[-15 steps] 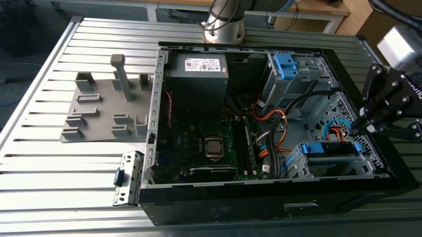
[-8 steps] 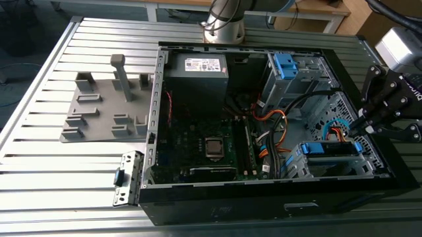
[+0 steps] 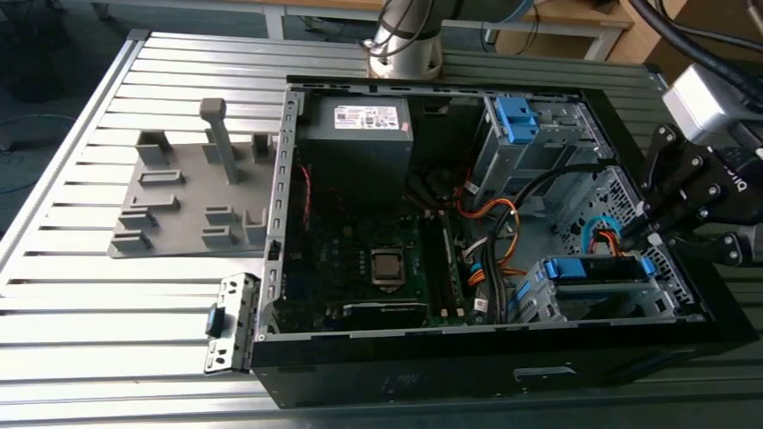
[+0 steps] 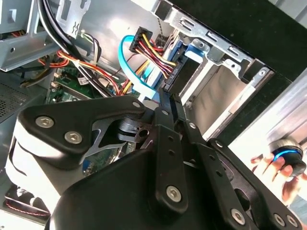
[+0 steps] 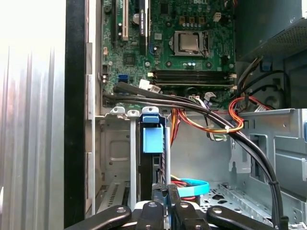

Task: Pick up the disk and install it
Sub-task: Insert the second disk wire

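Disk (image 3: 592,271) sits in the lower drive bay of the open PC case (image 3: 394,380), lower right of the exterior view, blue caddy rail along its upper edge. It looks seated or nearly so. In the first wrist view the disk (image 5: 152,158) is edge-on in the bay, blue caddy tab facing the camera, metal bay walls tight on both sides.

Gripper (image 3: 653,228) hangs at the case's right side in the exterior view, just above and beside the bay. In the first wrist view the gripper (image 5: 167,188) has its fingers drawn narrow, tips right at the disk's near edge. I can't tell whether they pinch the caddy or just touch it. In the second wrist view the gripper (image 4: 169,96) tips end at the black connector with the red-yellow-black power cable (image 4: 152,50) and the blue data cable (image 4: 132,67), lying close together there.

Handling, my read:
- Drive is rigid, dense for its size, shock-sensitive. No dropping, no side-knocks on the bay walls.
- Caddy is thin plastic, will flex. Take hold on the long edges or the front tab, not the label face.
- Bare metal sides are slick, so the plastic frame gives better grip.
- Cables crowd the connector end, snag risk.

A person's hand (image 4: 274,168) holds a blue-lit device at lower right of the second wrist view.
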`<action>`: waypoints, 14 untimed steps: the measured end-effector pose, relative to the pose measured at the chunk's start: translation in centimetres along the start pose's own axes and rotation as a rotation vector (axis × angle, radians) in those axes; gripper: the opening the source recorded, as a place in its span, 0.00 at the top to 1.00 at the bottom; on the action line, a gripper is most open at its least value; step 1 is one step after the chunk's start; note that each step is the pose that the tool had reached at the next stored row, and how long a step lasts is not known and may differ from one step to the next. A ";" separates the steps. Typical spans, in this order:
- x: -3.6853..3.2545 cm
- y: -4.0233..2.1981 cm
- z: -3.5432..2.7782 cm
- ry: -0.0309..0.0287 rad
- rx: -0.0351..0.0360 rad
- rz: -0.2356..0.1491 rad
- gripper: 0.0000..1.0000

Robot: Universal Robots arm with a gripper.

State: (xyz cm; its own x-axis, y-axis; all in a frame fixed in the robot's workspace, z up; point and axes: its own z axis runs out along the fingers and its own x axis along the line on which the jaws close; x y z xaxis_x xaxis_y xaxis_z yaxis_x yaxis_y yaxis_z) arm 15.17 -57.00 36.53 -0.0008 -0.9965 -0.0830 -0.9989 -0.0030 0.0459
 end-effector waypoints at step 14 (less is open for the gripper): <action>0.34 0.21 1.94 -0.0086 0.0000 0.000 0.84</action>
State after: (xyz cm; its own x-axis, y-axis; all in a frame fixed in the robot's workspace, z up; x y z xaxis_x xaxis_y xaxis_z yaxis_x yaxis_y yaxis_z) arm 14.87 -57.18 34.58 -0.0010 -0.9958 -0.0916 -0.9989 -0.0033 0.0459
